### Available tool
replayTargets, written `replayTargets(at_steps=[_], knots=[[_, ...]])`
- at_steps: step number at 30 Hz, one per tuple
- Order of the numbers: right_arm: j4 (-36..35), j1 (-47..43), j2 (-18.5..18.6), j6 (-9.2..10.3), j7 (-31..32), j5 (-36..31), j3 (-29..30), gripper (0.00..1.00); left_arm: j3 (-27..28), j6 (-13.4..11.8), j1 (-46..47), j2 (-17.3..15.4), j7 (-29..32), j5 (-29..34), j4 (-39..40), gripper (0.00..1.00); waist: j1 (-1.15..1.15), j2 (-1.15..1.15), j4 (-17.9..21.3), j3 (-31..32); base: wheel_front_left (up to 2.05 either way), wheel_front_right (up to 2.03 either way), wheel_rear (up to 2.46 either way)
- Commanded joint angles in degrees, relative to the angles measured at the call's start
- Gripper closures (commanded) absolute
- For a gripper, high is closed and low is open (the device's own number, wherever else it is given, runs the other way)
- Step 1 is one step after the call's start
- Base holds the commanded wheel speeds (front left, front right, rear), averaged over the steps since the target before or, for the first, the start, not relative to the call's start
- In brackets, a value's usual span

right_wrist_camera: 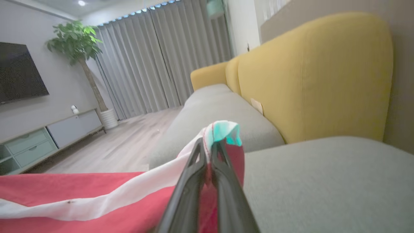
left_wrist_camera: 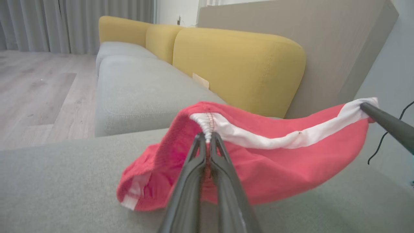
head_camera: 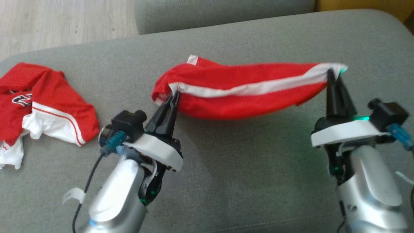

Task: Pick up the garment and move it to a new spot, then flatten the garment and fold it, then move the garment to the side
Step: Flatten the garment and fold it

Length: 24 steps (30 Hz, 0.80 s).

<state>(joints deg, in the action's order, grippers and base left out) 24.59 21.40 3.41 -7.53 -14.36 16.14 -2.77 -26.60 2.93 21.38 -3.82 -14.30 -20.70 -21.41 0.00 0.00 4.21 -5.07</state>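
Now the red garment [head_camera: 239, 103] hangs at centre frame over the grey cushion [head_camera: 245, 174], the left gripper [head_camera: 174, 94] clamped on its left end, the right gripper [head_camera: 330, 73] on its right corner. Lowering both evenly with the white band [head_camera: 258, 87] taut should lay it flat.

Grey sofa seat [head_camera: 245, 181]: yellow back cushions [left_wrist_camera: 239, 64] along the right side. Crumpled red-and-white jersey [head_camera: 48, 100]: on the seat, left end. Wood floor [head_camera: 48, 22], grey curtains [right_wrist_camera: 155, 64], potted plant [right_wrist_camera: 76, 42], television [right_wrist_camera: 19, 74], low cabinet [right_wrist_camera: 48, 136]: beyond.
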Motion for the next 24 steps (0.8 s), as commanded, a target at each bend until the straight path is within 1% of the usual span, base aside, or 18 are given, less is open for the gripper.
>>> replayTargets(at_steps=[1, 4, 5, 10, 15, 24], knots=[[-4.5, 0.7, 0.6, 0.04, -0.6, 0.1, -1.3, 1.00, 2.8, -0.3, 2.1, -1.1, -0.7, 0.6, 3.3, 1.00, 0.00, 0.00, 0.0, 0.5, 0.00, 0.00, 0.00], [-9.0, -0.4, 1.1, 0.04, -0.6, -0.2, -1.4, 1.00, 4.0, -0.1, 2.1, -0.9, -0.7, 1.4, 6.2, 1.00, 0.00, 0.00, -0.1, 1.5, 0.00, 0.00, 0.00], [-9.0, -0.4, 1.1, 0.04, -0.6, -0.2, -1.4, 1.00, 4.0, -0.1, 2.1, -0.9, -0.7, 1.4, 6.2, 1.00, 0.00, 0.00, -0.1, 1.5, 0.00, 0.00, 0.00], [-13.9, -2.4, 1.9, 0.04, -0.6, -1.2, -1.9, 1.00, 5.9, 0.0, 1.6, -0.5, -0.7, 2.7, 10.8, 1.00, 0.00, 0.00, -0.2, 3.0, 0.00, 0.00, 0.00], [-17.2, -4.5, 2.6, 0.04, -0.6, -2.2, -2.0, 1.00, 7.3, 0.1, 0.6, -0.2, -0.7, 3.7, 14.3, 1.00, 0.00, 0.00, -0.5, 4.2, 0.00, 0.00, 0.00], [-24.5, -11.3, 3.1, 0.04, 1.2, -3.9, 0.4, 1.00, 7.7, 0.7, -3.7, 0.0, -0.7, 4.9, 18.2, 1.00, 0.00, 0.00, -1.8, 5.9, 0.00, 0.00, 0.00]])
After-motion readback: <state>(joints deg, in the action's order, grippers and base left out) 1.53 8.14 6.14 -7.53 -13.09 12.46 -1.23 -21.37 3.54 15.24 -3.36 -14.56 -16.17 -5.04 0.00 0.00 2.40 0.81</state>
